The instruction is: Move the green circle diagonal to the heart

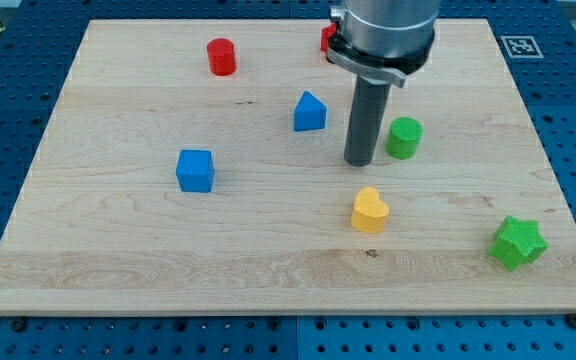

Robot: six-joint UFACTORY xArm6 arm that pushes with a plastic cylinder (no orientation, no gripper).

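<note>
The green circle (404, 138) is a short green cylinder standing right of the board's middle. The yellow heart (369, 211) lies below it and slightly to the left. My tip (359, 161) rests on the board just left of the green circle, a small gap apart, and above the heart. The rod rises from the tip to the arm's grey body at the view's top.
A blue triangle block (310, 112) sits left of the rod. A blue cube (195, 170) lies at the left middle. A red cylinder (222, 56) stands at the upper left. A red block (327, 39) is partly hidden behind the arm. A green star (518, 242) lies at the lower right.
</note>
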